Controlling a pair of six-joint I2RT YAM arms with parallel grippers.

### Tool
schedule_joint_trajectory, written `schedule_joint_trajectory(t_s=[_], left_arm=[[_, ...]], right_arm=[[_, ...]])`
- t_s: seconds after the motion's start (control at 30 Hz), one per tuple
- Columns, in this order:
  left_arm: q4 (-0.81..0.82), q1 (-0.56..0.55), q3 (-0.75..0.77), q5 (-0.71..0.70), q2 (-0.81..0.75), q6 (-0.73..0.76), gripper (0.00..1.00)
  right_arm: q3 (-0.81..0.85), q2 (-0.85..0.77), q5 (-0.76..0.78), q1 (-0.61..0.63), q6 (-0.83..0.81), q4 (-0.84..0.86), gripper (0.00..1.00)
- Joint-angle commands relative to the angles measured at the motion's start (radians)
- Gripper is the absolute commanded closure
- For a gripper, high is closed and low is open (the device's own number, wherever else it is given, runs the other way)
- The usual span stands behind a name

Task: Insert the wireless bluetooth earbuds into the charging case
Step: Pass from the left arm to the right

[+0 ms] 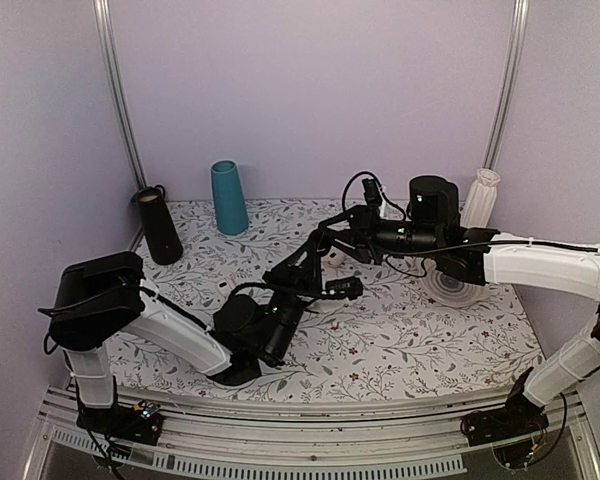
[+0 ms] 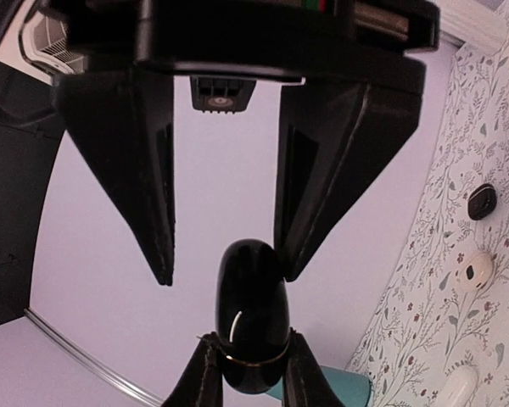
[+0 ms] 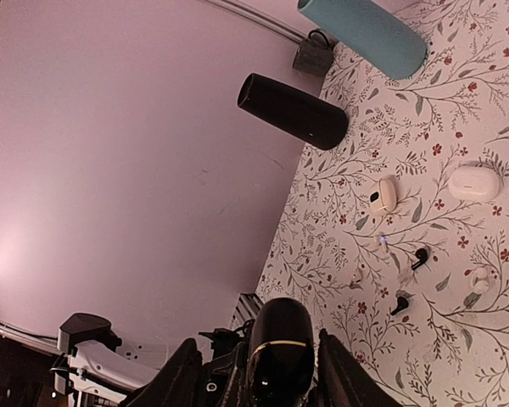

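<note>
Left tool [image 3: 259, 348] is closed on a glossy black rounded charging case [image 2: 251, 314]. Its two dark fingers pinch the lower half, just below a thin bright seam line ringing the smooth shell. Right tool [image 2: 226, 278] stands open facing it, with wedge-shaped matte black fingers [image 2: 136, 186] spread to either side of the case's domed top. One tip looks to touch the shell; the other stands clear. Both tools meet above the middle of the floral-print counter [image 1: 430, 340].

On that surface lie the tiny black short-stemmed earbuds [image 3: 419, 258] [image 3: 399, 303], near each other but apart, and well away from the held case. Around them sit a smooth white rounded case [image 3: 475, 182], a smaller white case with a dark face [image 3: 382, 195] and a flat black oval lump [image 2: 482, 200]. By the back wall stand a black cylinder [image 1: 161, 226], a teal tapered cylinder [image 1: 228, 197] and a white ribbed bottle [image 1: 483, 196].
</note>
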Motion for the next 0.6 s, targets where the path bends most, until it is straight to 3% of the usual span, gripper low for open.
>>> schedule_joint_trajectory(t_s=[0.0, 0.23, 0.33, 0.47, 0.57], left_arm=[[0.203, -0.013, 0.034, 0.014, 0.018, 0.037, 1.0], [0.205, -0.008, 0.046, 0.005, 0.067, 0.04, 1.0], [0.193, -0.001, 0.051, -0.012, 0.072, 0.034, 1.0], [0.181, 0.007, 0.051, -0.021, 0.067, 0.027, 1.0], [0.175, 0.011, 0.053, -0.025, 0.065, 0.026, 1.0]], right_arm=[[0.035, 0.05, -0.014, 0.008, -0.001, 0.025, 0.58], [0.045, 0.066, -0.014, 0.008, 0.007, 0.029, 0.7], [0.05, 0.064, -0.013, 0.008, 0.005, 0.028, 0.71], [0.054, 0.058, -0.024, 0.008, -0.008, 0.028, 0.53], [0.036, 0.038, 0.008, 0.008, -0.006, 0.025, 0.5]])
